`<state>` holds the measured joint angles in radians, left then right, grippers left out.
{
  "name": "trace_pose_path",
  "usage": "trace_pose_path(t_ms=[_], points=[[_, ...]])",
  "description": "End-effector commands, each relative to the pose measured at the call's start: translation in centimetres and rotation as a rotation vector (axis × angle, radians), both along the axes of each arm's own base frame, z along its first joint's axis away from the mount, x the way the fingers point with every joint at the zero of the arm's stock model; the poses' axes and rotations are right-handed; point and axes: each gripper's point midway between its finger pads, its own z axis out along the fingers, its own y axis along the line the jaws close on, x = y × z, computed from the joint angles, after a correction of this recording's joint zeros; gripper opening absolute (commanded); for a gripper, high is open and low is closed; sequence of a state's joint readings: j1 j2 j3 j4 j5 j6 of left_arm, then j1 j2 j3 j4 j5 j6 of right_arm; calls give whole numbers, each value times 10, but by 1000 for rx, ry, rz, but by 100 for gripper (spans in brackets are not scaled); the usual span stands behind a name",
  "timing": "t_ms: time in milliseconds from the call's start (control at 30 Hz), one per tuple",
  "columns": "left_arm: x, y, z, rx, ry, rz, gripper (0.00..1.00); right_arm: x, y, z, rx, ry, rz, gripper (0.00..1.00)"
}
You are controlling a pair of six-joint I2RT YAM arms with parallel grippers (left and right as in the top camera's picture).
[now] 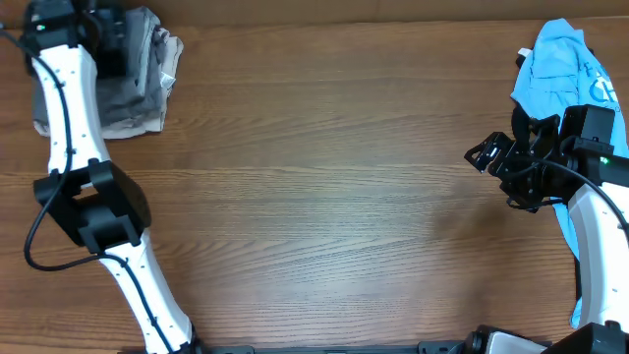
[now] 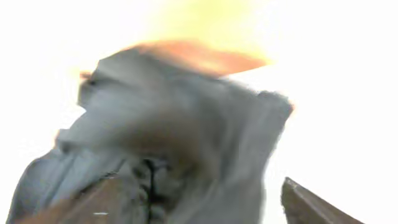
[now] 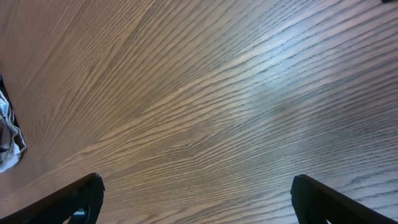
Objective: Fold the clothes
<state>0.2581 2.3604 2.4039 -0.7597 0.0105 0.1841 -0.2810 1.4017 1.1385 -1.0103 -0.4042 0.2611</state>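
Note:
Of the clothes, a crumpled light blue T-shirt lies at the table's far right corner. My right gripper hovers just in front of it, pointing left over bare wood. Its jaws stand wide apart with nothing between them. My left gripper is at the far left corner over a pile of grey and beige garments. In the left wrist view the blurred grey fabric fills the left and middle of the frame, and the gripper has its fingers spread wide, the fabric lying loose behind them.
The brown wooden table runs between the two arms. The left arm's elbow stands over the left side. A bit of fabric shows at the left edge of the right wrist view.

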Motion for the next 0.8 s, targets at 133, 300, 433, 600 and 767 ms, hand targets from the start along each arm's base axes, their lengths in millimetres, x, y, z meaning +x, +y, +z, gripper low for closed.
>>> trace_pose_path(t_ms=[133, 300, 433, 600, 767], points=[[27, -128, 27, -200, -138, -381, 100, 1, 1, 0, 8, -3, 3, 100], [24, -167, 43, -268, -149, -398, 100, 4, 0, 9, -15, -29, 41, 100], [0, -201, 84, -358, -171, -497, 100, 4, -7, 41, -93, -59, 93, 100], [-36, -226, 132, -407, -190, -590, 100, -9, -21, 101, -213, -77, 66, 100], [-39, -229, 138, -404, -198, -597, 100, -32, -19, 170, -266, -187, 41, 100]])
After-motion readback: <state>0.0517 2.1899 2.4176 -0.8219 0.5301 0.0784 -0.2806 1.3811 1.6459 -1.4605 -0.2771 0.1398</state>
